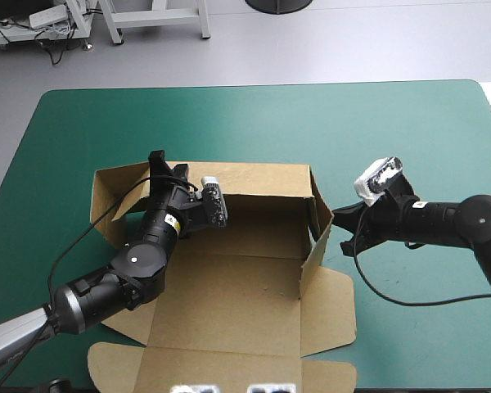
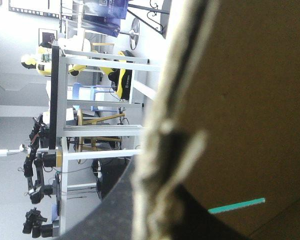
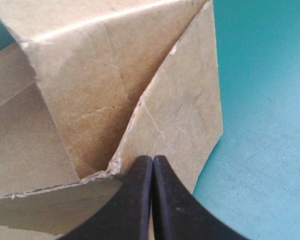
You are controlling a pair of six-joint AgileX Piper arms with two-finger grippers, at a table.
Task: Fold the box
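Partly walled, the box (image 1: 229, 286) sits on the teal-green table (image 1: 393, 123).

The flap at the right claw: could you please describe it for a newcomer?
On the teal-green table lies the brown box, its far wall raised. At that wall's right end one flap stands up, the right claw at its edge; the near flaps lie flat.

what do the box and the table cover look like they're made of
The box: brown cardboard, matte, judging by its creases and rough fibrous edges. The cover: teal-green, smooth and even, no weave visible; perhaps a rubber or vinyl mat, not certain.
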